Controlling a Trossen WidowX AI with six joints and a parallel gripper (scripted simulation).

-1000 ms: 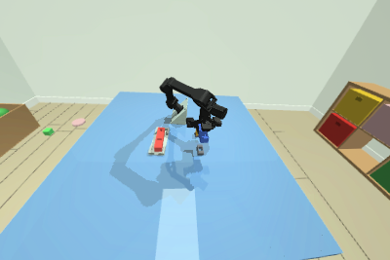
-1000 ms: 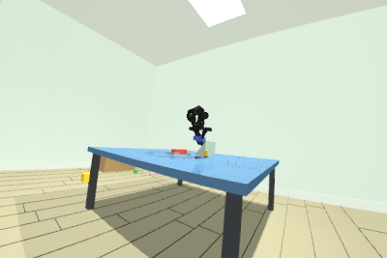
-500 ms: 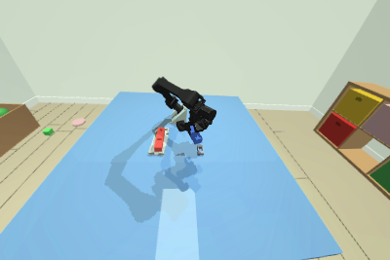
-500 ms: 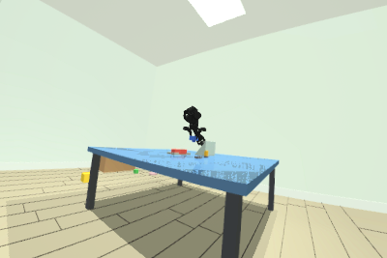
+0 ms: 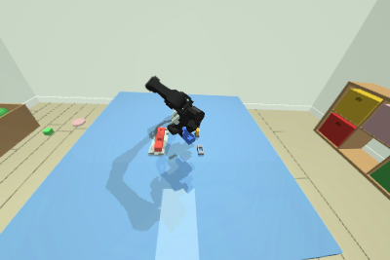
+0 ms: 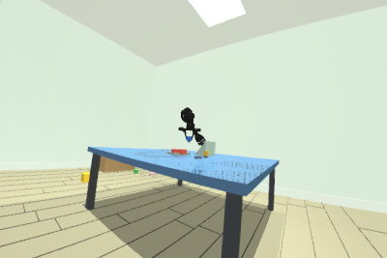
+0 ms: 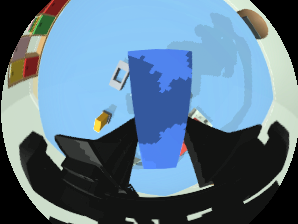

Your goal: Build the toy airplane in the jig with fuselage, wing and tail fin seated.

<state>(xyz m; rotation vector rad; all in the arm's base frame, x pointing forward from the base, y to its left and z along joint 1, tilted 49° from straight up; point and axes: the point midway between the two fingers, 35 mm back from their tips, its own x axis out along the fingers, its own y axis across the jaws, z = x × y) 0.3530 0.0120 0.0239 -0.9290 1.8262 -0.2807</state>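
The red fuselage (image 5: 159, 139) (image 6: 179, 151) lies along the pale cradle (image 5: 152, 153); the views are too small to tell whether it is fully seated. My gripper (image 5: 187, 132) (image 7: 158, 117) is shut on the blue wing (image 5: 189, 136) (image 6: 189, 139) (image 7: 160, 100). It holds the wing in the air, tilted, to the right of the fuselage in the top view. The yellow tail fin (image 5: 197, 132) (image 6: 206, 153) (image 7: 101, 122) stands upright on the table, apart from the gripper. The wing hides most of the cradle and fuselage in the wrist view.
A small grey rectangular holder (image 5: 200, 154) (image 7: 115, 85) sits empty on the blue table (image 5: 253, 211), in front of the tail fin in the top view. A pale grey-green block (image 6: 210, 148) stands behind the tail fin, near the arm's base. Shelves and a brown box stand off the table.
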